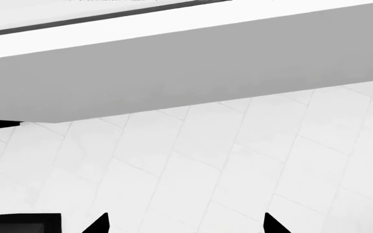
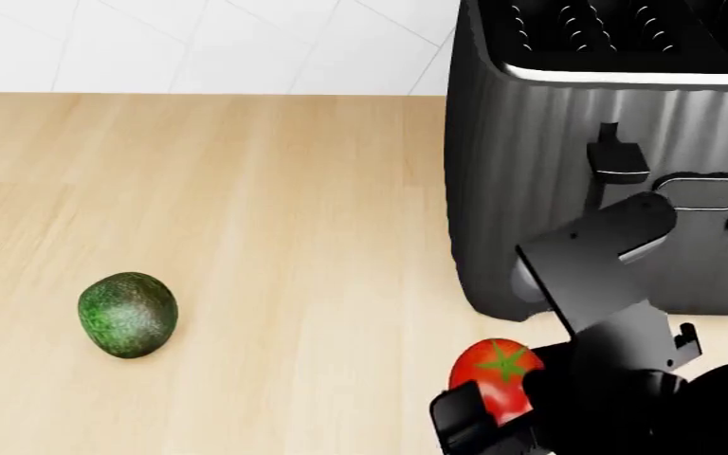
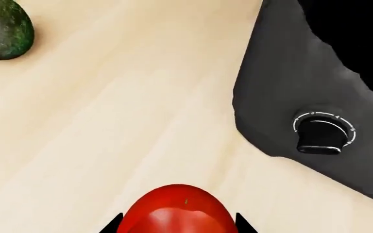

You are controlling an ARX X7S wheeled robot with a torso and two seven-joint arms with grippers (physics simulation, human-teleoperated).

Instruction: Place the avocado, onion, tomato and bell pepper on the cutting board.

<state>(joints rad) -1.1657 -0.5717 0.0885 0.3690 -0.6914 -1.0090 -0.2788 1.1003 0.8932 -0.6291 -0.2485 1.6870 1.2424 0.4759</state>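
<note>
Right gripper (image 2: 497, 408) clamped on the tomato (image 2: 500, 377), one dark finger on each side of it, as seen in both the head view and the right wrist view. Left gripper (image 1: 186, 224) spread apart and holding nothing, facing a pale tiled wall (image 1: 238, 165), below a white ledge (image 1: 173, 73).

Tomato glossy, bright red, round, with a small green star cap on top; whether lifted or touching the wood, cannot tell. Just beside it, a black toaster (image 2: 591, 161) with ribbed walls, a lever, a round dial (image 3: 321, 136) and slots on top. Well apart, on the left of the head view, the avocado (image 2: 128, 315): dark green, egg-shaped, mottled skin, lying alone on the counter (image 2: 276, 190) of light wood with lengthwise grain.

Probably the step of carrying the tomato to the board. Board not in view, nor onion, nor pepper. Next move calls for a lift clear of the surface and away from the toaster wall, then a turn of the head to find the board. Smooth skin and round shape may slip under a weak grip. Avocado may roll when grasped.
</note>
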